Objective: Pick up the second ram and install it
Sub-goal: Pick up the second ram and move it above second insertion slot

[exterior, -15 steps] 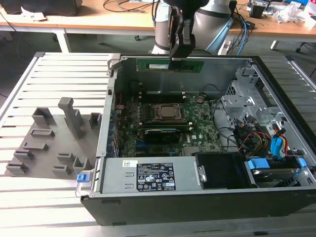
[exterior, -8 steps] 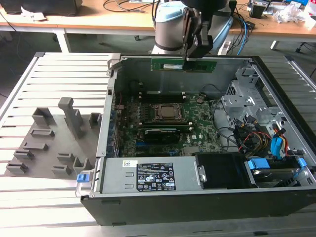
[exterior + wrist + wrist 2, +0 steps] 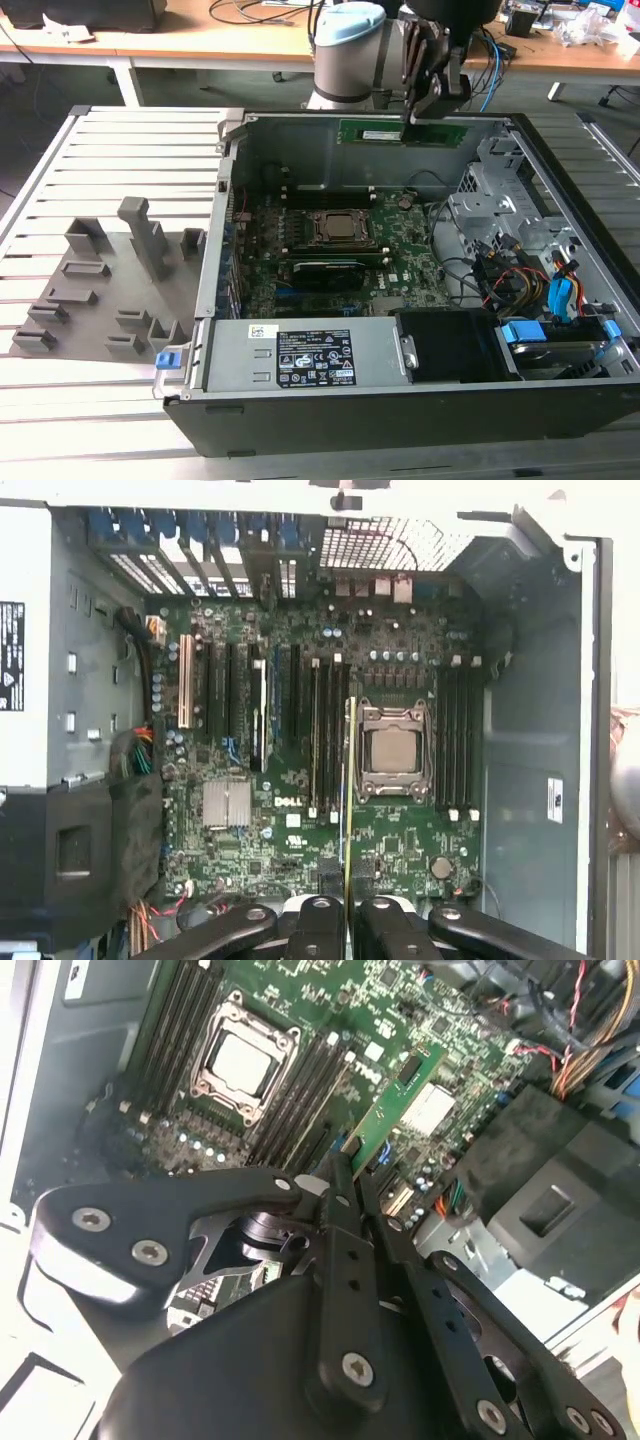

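Pick-up done, install still to come: the claw [image 3: 424, 110] pinches the ram [image 3: 375, 132], holding it above the open case [image 3: 400, 425] at 12 o'clock in the exterior view, clear of the motherboard [image 3: 290, 840] slots [image 3: 322, 740] and unseated.

The arm [image 3: 340, 70] is silver-grey with a pale blue joint cap [image 3: 350, 18]. Its gripper [image 3: 350, 1165] is matte black, made of flat linked bars [image 3: 170, 1210] pinned with silver screws [image 3: 357, 1368].
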You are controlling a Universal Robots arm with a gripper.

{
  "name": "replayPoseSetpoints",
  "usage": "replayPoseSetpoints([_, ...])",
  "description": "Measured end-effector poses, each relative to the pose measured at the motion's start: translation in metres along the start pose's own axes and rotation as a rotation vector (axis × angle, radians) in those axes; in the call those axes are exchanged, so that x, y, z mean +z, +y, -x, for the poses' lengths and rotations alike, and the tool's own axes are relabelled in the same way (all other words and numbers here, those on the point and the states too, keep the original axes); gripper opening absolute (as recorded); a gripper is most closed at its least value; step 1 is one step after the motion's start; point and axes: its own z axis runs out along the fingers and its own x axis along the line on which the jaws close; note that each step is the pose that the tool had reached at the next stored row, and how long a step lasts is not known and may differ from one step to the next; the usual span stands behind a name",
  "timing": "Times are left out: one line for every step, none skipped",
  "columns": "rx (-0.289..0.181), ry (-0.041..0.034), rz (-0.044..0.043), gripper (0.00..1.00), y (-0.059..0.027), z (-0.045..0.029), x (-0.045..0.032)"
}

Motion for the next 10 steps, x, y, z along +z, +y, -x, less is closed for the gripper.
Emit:
replayPoseSetpoints([0.000, 0.0003, 0.0008, 0.14, -0.0060, 0.0013, 0.0008])
replayPoseSetpoints([-0.001, 0.0005, 0.0013, 0.14, -0.0104, 0.0023, 0.0015])
replayPoseSetpoints([-0.001, 0.0009, 0.0020, 0.14, -0.0159, 0.0035, 0.0023])
replayPoseSetpoints([-0.001, 0.0014, 0.0027, 0.14, -0.0217, 0.0048, 0.0033])
replayPoseSetpoints([-0.001, 0.0017, 0.0031, 0.14, -0.0256, 0.0057, 0.0040])
replayPoseSetpoints([-0.001, 0.0020, 0.0034, 0.14, -0.0291, 0.0065, 0.0045])
replayPoseSetpoints([-0.001, 0.0023, 0.0038, 0.14, -0.0336, 0.0077, 0.0054])
replayPoseSetpoints([-0.001, 0.0028, 0.0041, 0.14, -0.0365, 0.0086, 0.0061])
replayPoseSetpoints([-0.001, 0.0029, 0.0042, 0.14, -0.0386, 0.0093, 0.0067])
replayPoseSetpoints([-0.001, 0.0032, 0.0044, 0.14, -0.0417, 0.0102, 0.0075])
